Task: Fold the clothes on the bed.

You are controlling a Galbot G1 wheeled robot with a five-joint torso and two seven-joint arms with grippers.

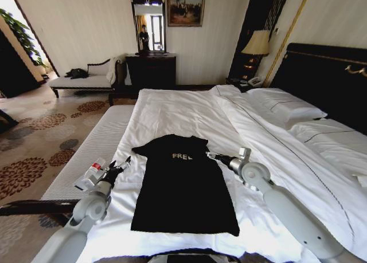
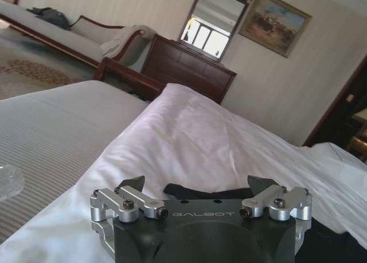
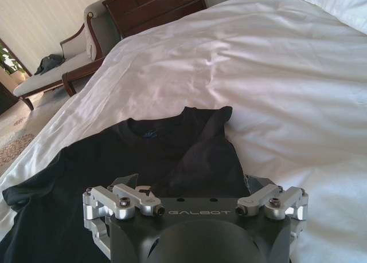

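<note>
You see the T-shirt (image 1: 182,185) lying flat on the bed (image 1: 189,111), near its foot end, collar toward the far side and hem toward the robot. The white "FREE" lettering faces up across the chest. The right sleeve looks folded inward over the body, but the left one still sticks out.

Your left gripper (image 1: 122,165) hovers just beside the shirt's left edge, near the shoulder, over the white sheet. In the left wrist view its jaws are spread, with a bit of black fabric (image 2: 209,191) showing between and beyond the fingers (image 2: 131,184).

Your right gripper (image 1: 211,155) sits at the shirt's right shoulder, just beside the lettering. In the right wrist view its jaws are also spread wide, nothing pinched, with the shirt's collar and folded sleeve ahead of it.

A pale ribbed bench (image 1: 94,151) runs along the bed's left side, and a small packet (image 1: 92,174) lies on it near the left arm.
</note>
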